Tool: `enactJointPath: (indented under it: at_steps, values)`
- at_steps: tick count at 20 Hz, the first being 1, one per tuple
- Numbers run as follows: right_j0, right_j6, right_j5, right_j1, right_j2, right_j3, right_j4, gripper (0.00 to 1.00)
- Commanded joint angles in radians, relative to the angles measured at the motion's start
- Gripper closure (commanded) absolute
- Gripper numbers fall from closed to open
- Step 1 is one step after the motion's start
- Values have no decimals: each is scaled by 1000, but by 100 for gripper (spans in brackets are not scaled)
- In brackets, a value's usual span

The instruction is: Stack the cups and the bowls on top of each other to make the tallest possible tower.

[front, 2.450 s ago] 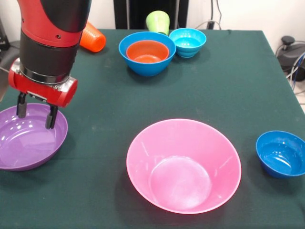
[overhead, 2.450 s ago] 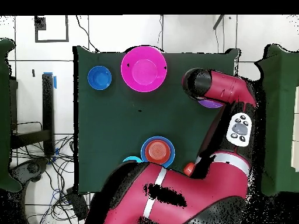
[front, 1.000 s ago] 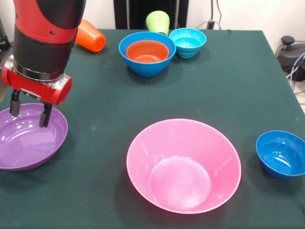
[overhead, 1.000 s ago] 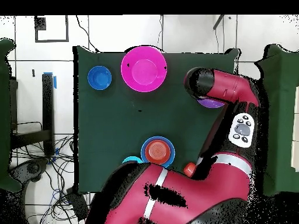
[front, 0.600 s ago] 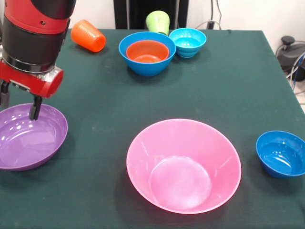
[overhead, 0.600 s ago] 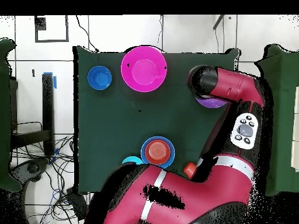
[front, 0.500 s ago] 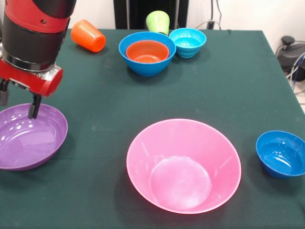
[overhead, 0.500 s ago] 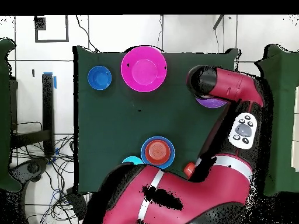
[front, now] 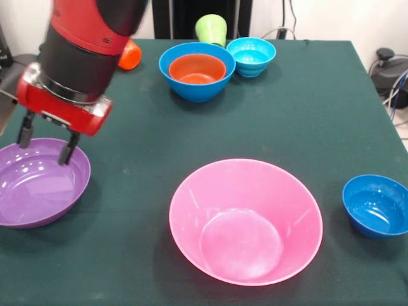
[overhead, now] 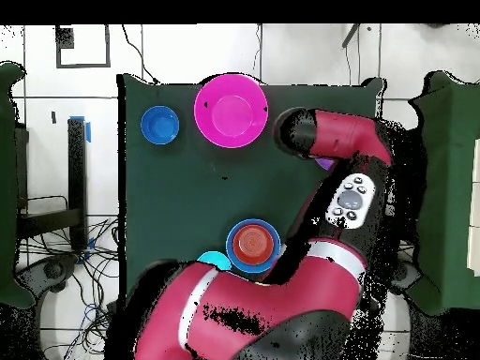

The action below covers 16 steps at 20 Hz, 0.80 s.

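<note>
We see the tool (front: 44, 140) at the left of the frame, fingers spread and empty, over the purple bowl (front: 38, 188). The pink bowl (front: 245, 220) sits lower centre, the dark blue bowl (front: 376, 205) at right. Top centre, the orange bowl (front: 197, 69) nests in the blue bowl (front: 191, 89), beside the cyan bowl (front: 251, 56) and green cup (front: 211, 28).

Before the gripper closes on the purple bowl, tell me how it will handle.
The purple bowl looks like thin glossy plastic, so it is probably light and stiff, and its shiny rim may slip between the open gripper fingers. It is wide and shallow, so it seems unlikely to tip or roll, but lifted by one edge it would likely hang tilted.
</note>
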Motion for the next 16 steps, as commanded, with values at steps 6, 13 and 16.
enactJointPath:
  at_steps: [6,13,16]
  values:
    - [32,200,-34,109,56,-7,23,0]
    - [-108,26,326,117,232,-121,120,0]
    - [-170,-4,395,144,319,-149,162,0]
